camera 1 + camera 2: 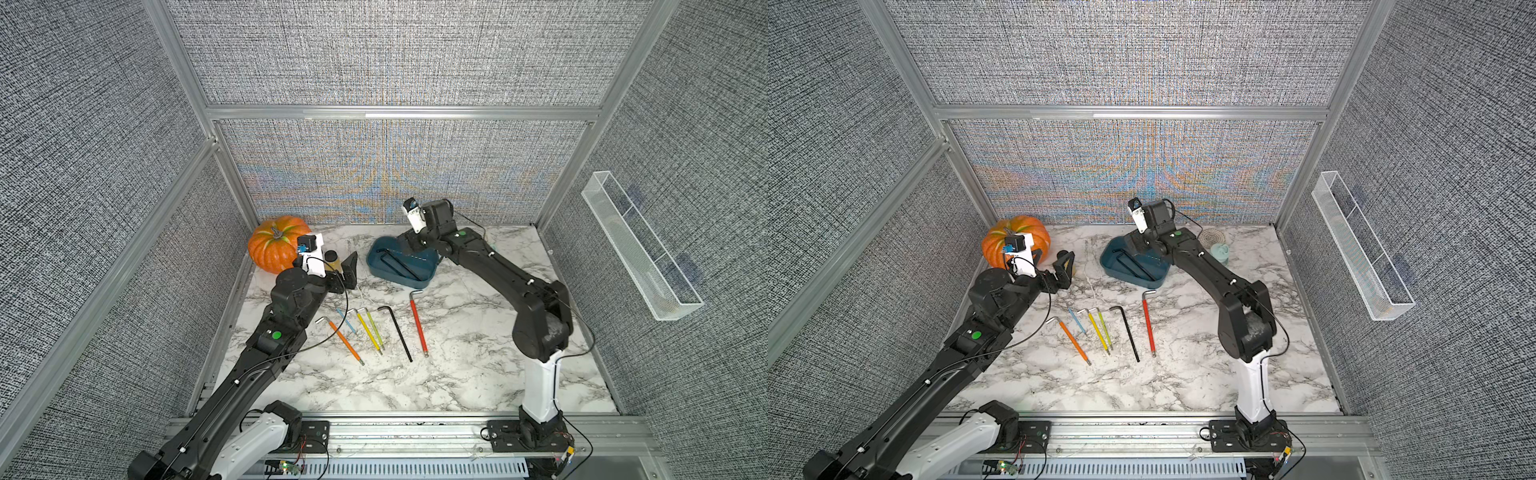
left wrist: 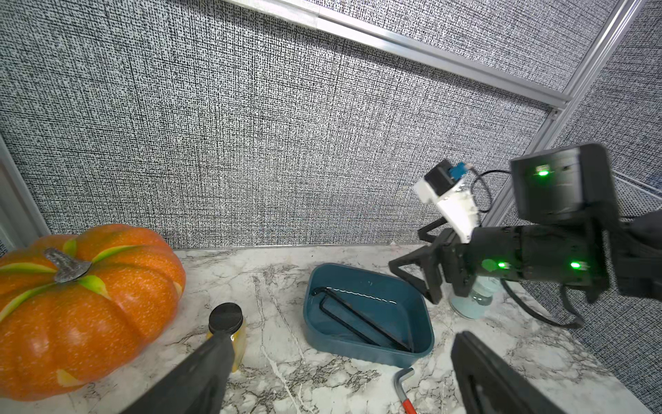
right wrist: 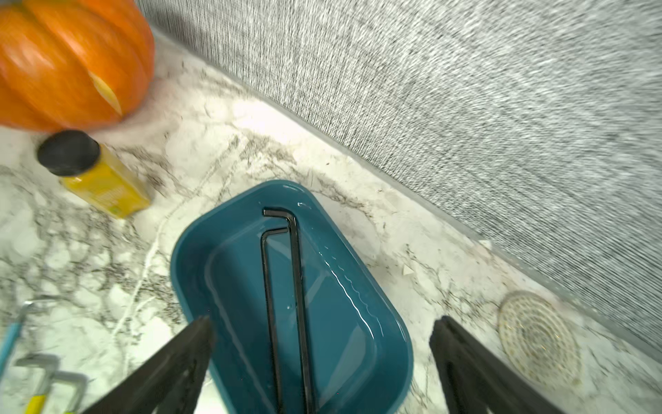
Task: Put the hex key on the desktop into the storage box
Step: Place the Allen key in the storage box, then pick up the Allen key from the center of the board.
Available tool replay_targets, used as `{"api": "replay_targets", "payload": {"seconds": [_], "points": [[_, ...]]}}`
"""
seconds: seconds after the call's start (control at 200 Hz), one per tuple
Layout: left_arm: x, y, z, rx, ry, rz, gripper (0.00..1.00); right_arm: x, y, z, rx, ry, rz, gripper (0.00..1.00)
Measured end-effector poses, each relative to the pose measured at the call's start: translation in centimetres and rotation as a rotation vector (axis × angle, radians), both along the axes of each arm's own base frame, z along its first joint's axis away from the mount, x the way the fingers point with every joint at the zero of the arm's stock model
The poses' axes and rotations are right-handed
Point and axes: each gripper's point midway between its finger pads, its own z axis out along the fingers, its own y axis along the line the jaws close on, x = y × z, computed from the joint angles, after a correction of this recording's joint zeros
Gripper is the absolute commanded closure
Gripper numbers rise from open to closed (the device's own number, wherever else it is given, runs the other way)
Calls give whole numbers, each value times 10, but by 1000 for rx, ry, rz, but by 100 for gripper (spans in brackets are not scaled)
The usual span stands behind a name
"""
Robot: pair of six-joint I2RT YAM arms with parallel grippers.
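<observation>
While poised directly over the storage box (image 1: 409,283), right gripper (image 3: 322,319): spread wide, with nothing between the jaws.
Left gripper (image 2: 340,338): likewise spread apart and empty; hovered beside the storage box, clear of its wall.
Stored hex keys (image 3: 299,286): two, both black; lay side by side on the floor of the storage box, with long arms nearly parallel.
Loose hex keys: six; lay in a row on the desktop (image 1: 457,374), in front of the storage box and apart from it.
Row order, from the end nearest the storage box: red hex key (image 1: 419,326), loose black hex key (image 1: 400,334), green hex key (image 1: 375,328), yellow hex key (image 1: 368,331), blue hex key (image 1: 346,321), orange hex key (image 1: 345,341).
Progress: judged partly done; two stored, six left outside the storage box.
Remaining work: judged as six more pick-and-place cycles into the storage box, probably starting with the red hex key.
</observation>
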Motion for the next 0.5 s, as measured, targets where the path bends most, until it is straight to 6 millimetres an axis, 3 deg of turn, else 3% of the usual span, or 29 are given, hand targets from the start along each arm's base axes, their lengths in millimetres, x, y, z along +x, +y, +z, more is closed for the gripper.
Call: {"api": "replay_targets", "payload": {"seconds": [0.115,0.205,0.501], "points": [[0,-1,-3,2,6,-6,0,-27,-14,26,59,-22,-43,1],[2,-5,-6,7,17,-20,0,-44,-23,34,84,-17,-72,1],[2,-13,-7,4,23,-60,0,-117,-38,-5,50,132,-111,1]]}}
